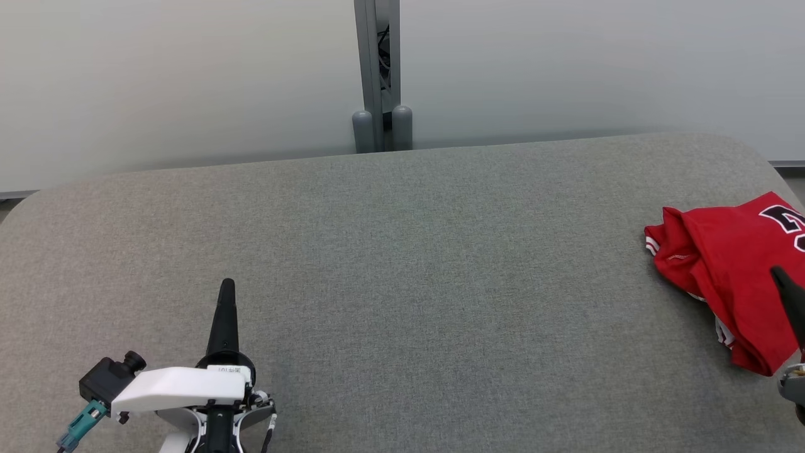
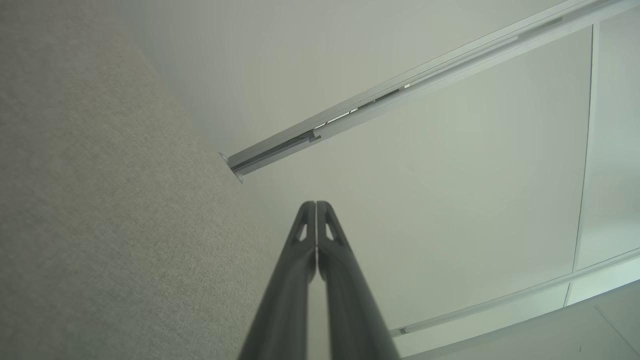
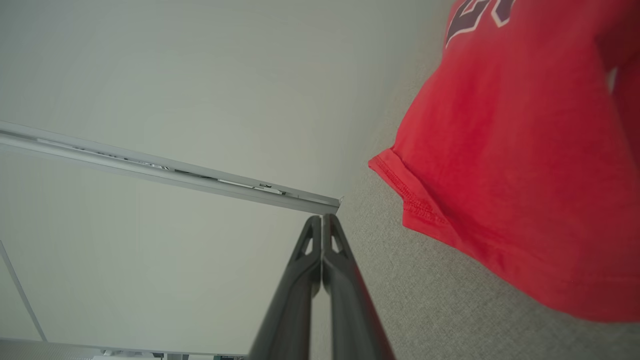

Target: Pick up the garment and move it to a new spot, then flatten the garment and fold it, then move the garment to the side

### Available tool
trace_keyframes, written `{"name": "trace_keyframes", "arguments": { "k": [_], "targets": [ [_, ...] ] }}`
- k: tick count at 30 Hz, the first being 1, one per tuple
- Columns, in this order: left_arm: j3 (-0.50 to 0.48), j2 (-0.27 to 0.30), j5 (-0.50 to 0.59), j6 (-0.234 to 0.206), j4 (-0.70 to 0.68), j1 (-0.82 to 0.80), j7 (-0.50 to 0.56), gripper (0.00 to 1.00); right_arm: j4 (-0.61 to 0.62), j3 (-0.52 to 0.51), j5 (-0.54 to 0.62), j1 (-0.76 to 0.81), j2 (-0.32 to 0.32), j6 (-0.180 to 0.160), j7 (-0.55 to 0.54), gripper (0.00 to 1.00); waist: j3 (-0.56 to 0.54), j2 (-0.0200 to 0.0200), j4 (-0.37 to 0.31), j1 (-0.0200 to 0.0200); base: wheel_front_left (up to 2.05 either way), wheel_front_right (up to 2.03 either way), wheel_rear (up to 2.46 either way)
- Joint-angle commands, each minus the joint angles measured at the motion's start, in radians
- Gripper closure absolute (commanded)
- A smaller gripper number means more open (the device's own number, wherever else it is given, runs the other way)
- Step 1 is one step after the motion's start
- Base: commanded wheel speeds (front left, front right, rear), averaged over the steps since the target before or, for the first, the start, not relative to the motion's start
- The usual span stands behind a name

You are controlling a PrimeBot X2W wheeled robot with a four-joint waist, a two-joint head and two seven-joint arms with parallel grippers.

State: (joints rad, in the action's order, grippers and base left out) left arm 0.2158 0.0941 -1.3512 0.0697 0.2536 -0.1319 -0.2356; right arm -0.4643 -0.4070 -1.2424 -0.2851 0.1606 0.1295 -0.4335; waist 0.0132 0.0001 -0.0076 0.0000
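A red garment (image 1: 723, 258) with dark lettering lies bunched in rough folds at the far right of the grey padded table (image 1: 402, 264). In the right wrist view the garment (image 3: 515, 165) lies to the right of the fingers. My right gripper (image 1: 780, 274) shows as a dark tip in front of the garment's near edge, at the right border of the head view; its jaws (image 3: 321, 220) are shut and hold nothing. My left gripper (image 1: 227, 284) hovers over the table's near left, far from the garment, shut and empty (image 2: 316, 205).
A pale wall runs behind the table, with a grey metal post (image 1: 377, 75) at its middle. Wide bare table surface lies between the two grippers.
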Motion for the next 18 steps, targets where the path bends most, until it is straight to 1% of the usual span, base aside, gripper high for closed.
{"name": "trace_keyframes", "arguments": {
  "k": [1, 18],
  "targets": [
    [0.000, 0.004, -0.015, 0.009, 0.000, -0.023, -0.003, 1.00, 0.001, -0.006, -0.019, -0.026, 0.013, 0.002, -0.013, 1.00, 0.000, -0.0001, 0.000, 0.0000, 0.00, 0.00, 0.00],
    [0.004, -0.020, -0.156, 0.035, 0.035, -0.055, -0.014, 1.00, -0.063, -0.056, -0.163, -0.072, 0.031, 0.002, -0.084, 1.00, 0.009, -0.0001, 0.004, 0.0000, 0.00, 0.00, 0.00]
  ]
}}
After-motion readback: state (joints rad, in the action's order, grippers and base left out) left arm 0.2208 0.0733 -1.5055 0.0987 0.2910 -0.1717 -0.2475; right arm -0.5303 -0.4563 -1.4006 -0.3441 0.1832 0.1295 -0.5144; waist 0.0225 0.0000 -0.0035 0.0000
